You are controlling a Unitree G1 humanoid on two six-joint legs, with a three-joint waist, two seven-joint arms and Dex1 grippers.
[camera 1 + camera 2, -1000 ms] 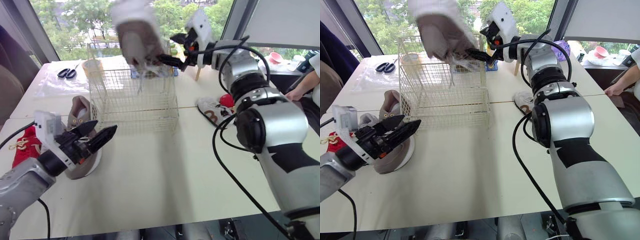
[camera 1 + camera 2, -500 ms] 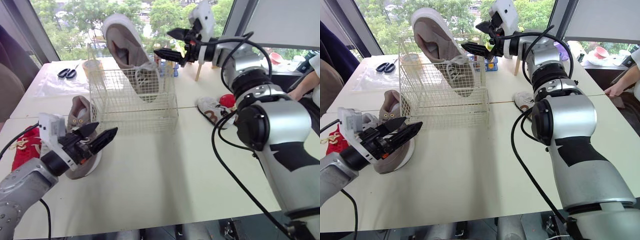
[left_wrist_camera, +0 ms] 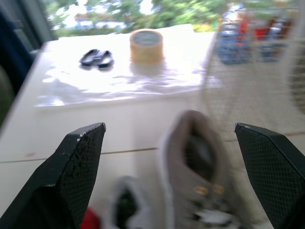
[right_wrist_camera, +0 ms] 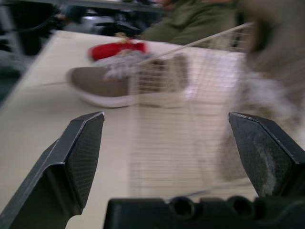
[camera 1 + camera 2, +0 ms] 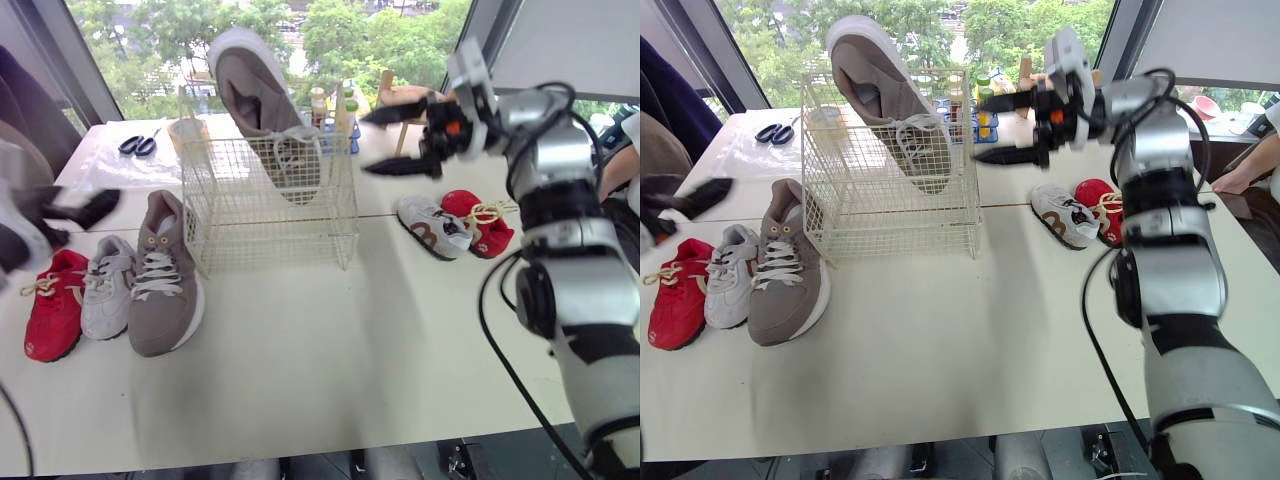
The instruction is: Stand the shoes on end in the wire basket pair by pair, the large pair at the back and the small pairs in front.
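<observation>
A large taupe shoe (image 5: pixel 266 112) stands toe down in the wire basket (image 5: pixel 270 215), its heel sticking out over the rim. Its mate (image 5: pixel 165 275) lies on the table left of the basket, beside a small grey-white shoe (image 5: pixel 106 297) and a small red shoe (image 5: pixel 55 305). Right of the basket lie another small white shoe (image 5: pixel 430 226) and a red one (image 5: pixel 487 221). My right gripper (image 5: pixel 365 146) hangs open and empty to the right of the basket's top. At the far left my left gripper (image 5: pixel 72 218) is open and empty, above the red shoe.
Scissors (image 5: pixel 140 145) and a roll of tape (image 5: pixel 185 128) lie at the back left on a plastic sheet. Small bottles (image 5: pixel 345 105) stand behind the basket. A person's arm (image 5: pixel 618 150) rests at the right edge. The table's front edge is bare.
The right gripper let go of the large shoe, which now rests in the basket, and drew back to the right. The left arm pulled away to the far left, uncovering the shoes.
</observation>
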